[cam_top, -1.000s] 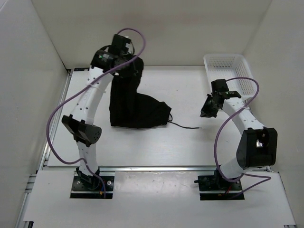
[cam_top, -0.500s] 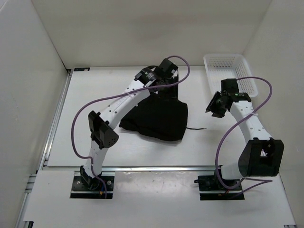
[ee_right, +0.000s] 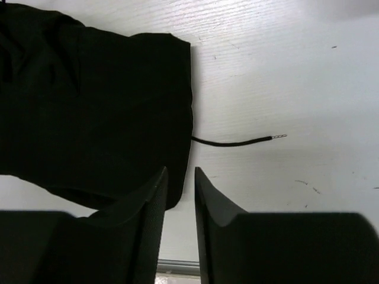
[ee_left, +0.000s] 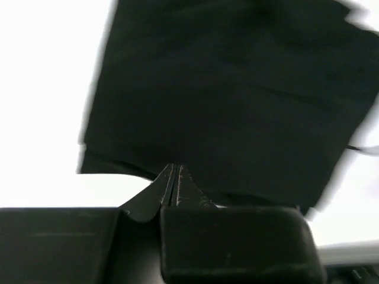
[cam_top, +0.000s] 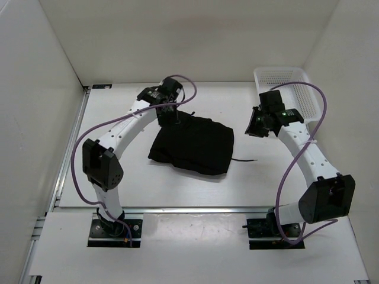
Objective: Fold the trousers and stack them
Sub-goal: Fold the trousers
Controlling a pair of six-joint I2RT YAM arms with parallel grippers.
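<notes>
Plain black soft-fabric trousers [cam_top: 192, 145] lie folded in 1 bundle mid-table, with a thin black drawstring [cam_top: 243, 159] trailing right. Right gripper [cam_top: 256, 127] hovers just beside them, jaws slightly apart, empty. Left gripper [cam_top: 169, 115] sits over the bundle's far-left corner, fingers pressed together, nothing visible between. White mesh plastic basket [cam_top: 281, 70] is in the far-right corner.

White mesh basket [cam_top: 278, 71] at far right corner of white table [cam_top: 195, 186], beside right wall. Metal rail [cam_top: 66, 160] along table's left edge.
</notes>
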